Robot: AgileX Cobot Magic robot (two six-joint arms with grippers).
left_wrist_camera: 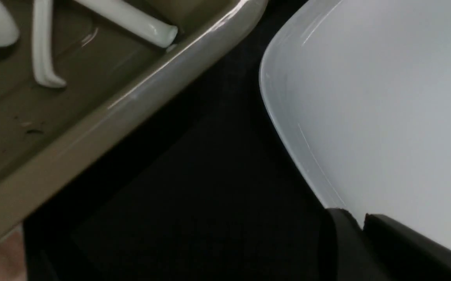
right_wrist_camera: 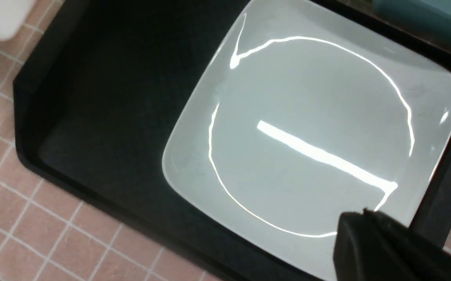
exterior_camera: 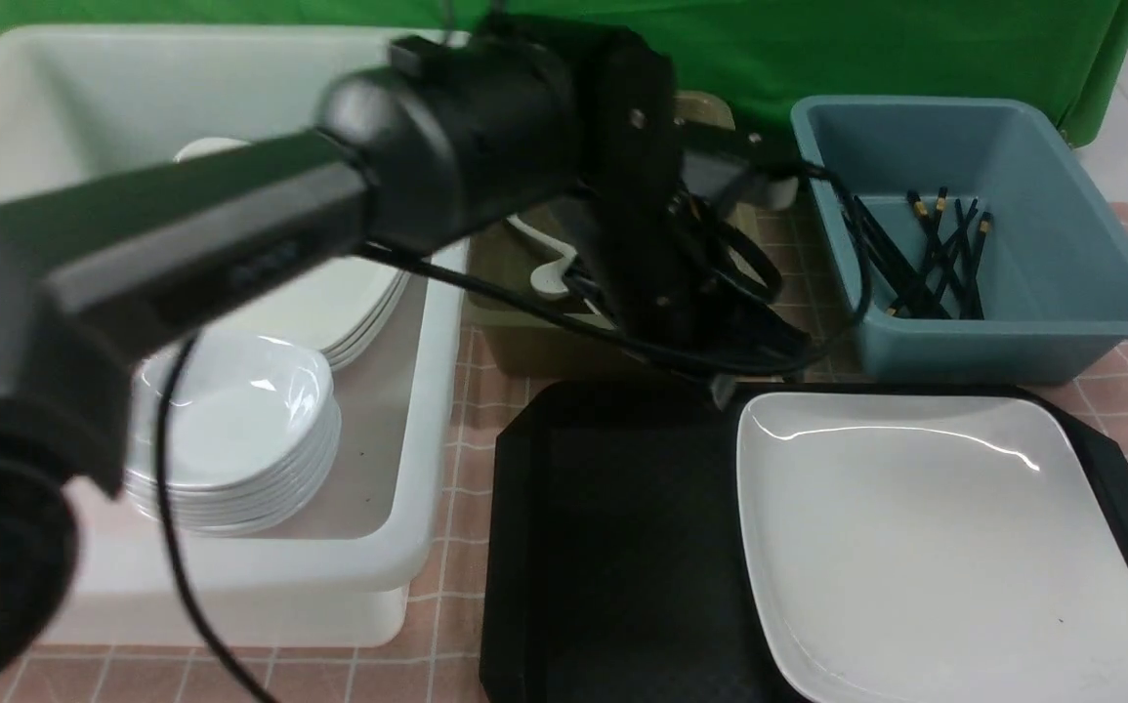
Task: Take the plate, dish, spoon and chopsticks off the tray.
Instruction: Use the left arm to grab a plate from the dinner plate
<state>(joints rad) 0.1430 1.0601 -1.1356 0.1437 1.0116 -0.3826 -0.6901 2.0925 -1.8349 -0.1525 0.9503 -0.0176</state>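
The white square plate (exterior_camera: 935, 527) lies on the right half of the black tray (exterior_camera: 612, 547); probably stiff, heavyish, slippery, breakable; the left gripper (left_wrist_camera: 356, 218) hovers above its far-left rim, seemingly the only purchase; the right gripper (right_wrist_camera: 362, 224), jaws together, holds nothing.

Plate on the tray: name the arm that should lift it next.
Left. The left gripper hovers above the rim of the plate at its far left corner, and the white tub holding stacked plates sits on that side. The right gripper hangs shut above, gripping nothing.
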